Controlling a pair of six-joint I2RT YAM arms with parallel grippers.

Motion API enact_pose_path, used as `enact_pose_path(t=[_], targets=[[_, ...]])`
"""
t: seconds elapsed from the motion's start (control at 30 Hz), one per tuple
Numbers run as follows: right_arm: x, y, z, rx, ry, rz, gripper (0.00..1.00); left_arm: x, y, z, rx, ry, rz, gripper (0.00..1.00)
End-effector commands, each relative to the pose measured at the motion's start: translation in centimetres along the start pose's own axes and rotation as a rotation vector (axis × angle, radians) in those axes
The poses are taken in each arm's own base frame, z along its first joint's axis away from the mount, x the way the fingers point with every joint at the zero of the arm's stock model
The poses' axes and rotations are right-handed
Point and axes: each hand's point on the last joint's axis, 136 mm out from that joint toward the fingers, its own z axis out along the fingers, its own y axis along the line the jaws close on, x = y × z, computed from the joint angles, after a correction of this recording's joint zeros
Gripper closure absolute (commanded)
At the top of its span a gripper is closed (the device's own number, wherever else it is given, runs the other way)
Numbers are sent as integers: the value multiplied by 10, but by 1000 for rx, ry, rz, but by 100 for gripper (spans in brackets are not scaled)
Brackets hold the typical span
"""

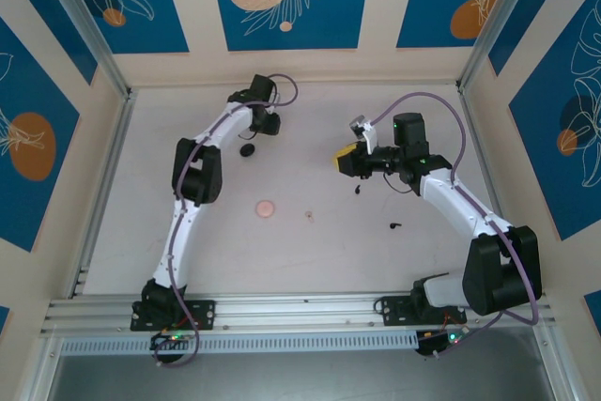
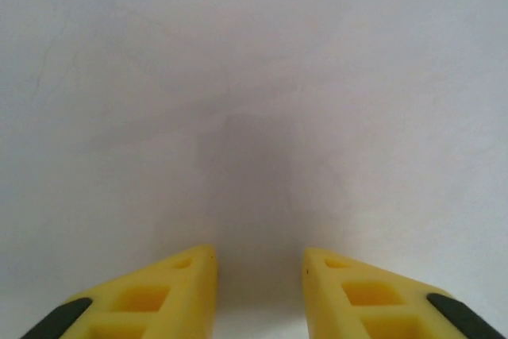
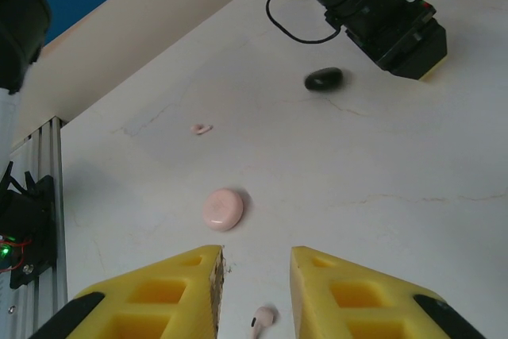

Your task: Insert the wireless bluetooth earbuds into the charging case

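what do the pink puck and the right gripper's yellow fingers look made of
Pink puck: probably smooth moulded plastic, satin, with a soft even sheen. Right gripper fingers: rigid yellow plastic, matte, with hollow cutouts; possibly printed, though that stays open.

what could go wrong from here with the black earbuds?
Wrong pick: a pink earbud shows between the right gripper's fingers, while one black earbud and the other sit nearer its arm. Both are tiny beside those fingers; a pinch might flick one away. The left gripper faces bare table, so closing may miss the black puck beside it.
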Motion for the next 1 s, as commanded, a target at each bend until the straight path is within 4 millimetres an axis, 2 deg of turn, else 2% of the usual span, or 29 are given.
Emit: enact_pose_path(t=[0.0,0.13,0.27,0.33,0.43,0.67,0.97], targets=[[2,5,-2,-26,0,10,71,46,-3,-5,12,132,9,68],[2,7,-1,-36,0,17,71,47,1,-36,-12,116,20,61],[3,11,0,-45,5,16,71,44,9,-73,-61,92,28,50],[3,13,0,-49,11,15,71,48,18,-89,-108,93,32,44],[4,16,0,-54,17,14,71,59,34,-105,-191,128,45,40],[8,23,3,-67,36,19,69,101,56,-115,-272,233,26,38],[11,29,4,-72,46,14,67,122,64,-89,-283,305,-6,35]])
